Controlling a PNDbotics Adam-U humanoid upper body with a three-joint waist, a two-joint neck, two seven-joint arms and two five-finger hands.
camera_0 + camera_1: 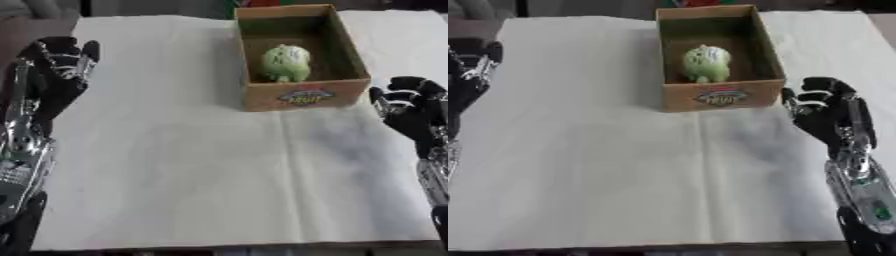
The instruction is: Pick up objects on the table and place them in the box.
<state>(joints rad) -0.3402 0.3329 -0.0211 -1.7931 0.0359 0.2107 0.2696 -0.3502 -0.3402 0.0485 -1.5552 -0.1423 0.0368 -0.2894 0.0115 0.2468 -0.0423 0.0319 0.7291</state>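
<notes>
I see the counter (219, 180) spread with a pale cream sheet that reaches nearly to every edge. A straight crease (293, 175) runs down the sheet towards me, a little right of centre. Right of that crease a greyish smudge (350, 150) darkens the cloth. Along the near edge a dark strip of the counter's front shows below the sheet. Past the far edge I can make out something red (702, 2), too cut off to identify.
</notes>
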